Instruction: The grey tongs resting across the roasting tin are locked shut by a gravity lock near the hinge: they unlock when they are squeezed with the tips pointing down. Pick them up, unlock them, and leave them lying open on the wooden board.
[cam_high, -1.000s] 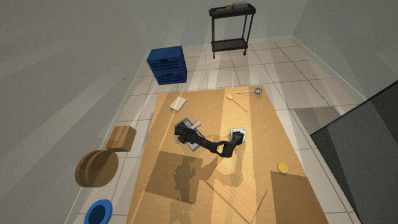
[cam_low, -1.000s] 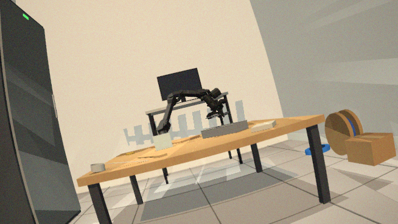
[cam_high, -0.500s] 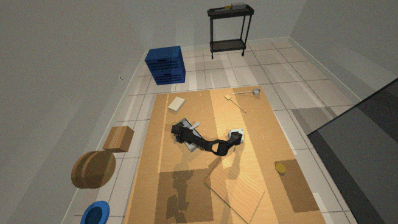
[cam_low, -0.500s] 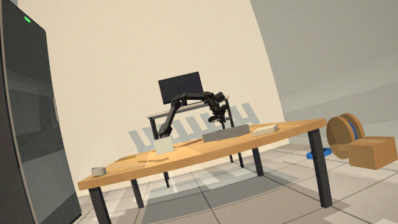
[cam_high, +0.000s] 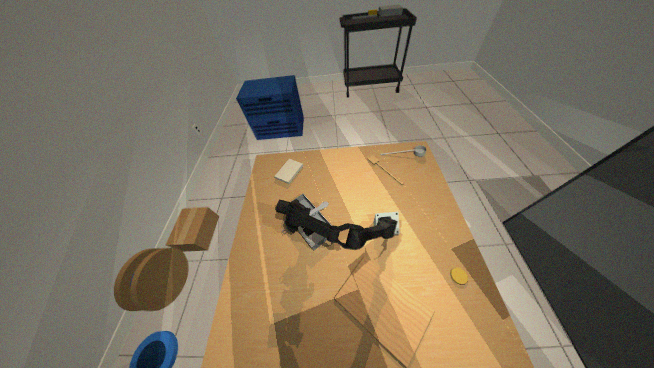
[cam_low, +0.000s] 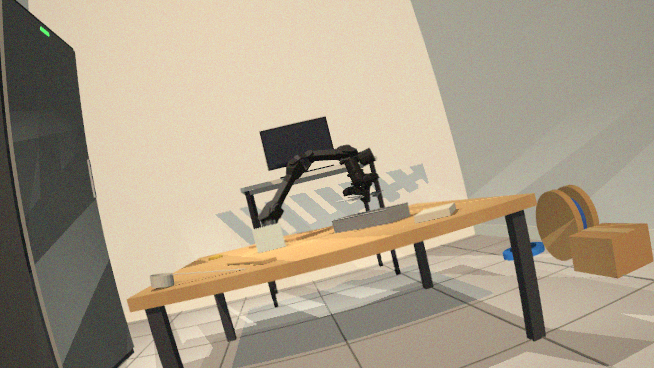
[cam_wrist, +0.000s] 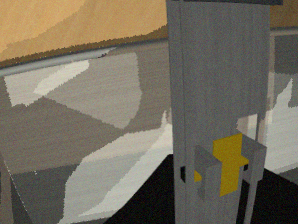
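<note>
The grey tongs (cam_high: 318, 209) (cam_low: 350, 199) (cam_wrist: 217, 75) are held in the air above the roasting tin (cam_high: 313, 243) (cam_low: 372, 219), roughly level in the exterior view. My gripper (cam_low: 367, 202) (cam_wrist: 199, 162) is shut on them; its black fingers show on both sides of the tongs low in the wrist view. A yellow piece (cam_wrist: 229, 165) sits between small grey brackets on the tongs there. The tongs look narrow and closed; their far ends are out of the wrist view. The wooden board (cam_high: 400, 300) lies on the table, in front of the arm base in the top view.
A pale block (cam_high: 289, 171) (cam_low: 435, 213) lies beyond the tin. A ladle (cam_high: 420, 151) (cam_low: 162, 281) and a thin wooden utensil (cam_high: 390, 173) lie at the table's far end in the top view. A yellow disc (cam_high: 459, 276) lies to the right of the board.
</note>
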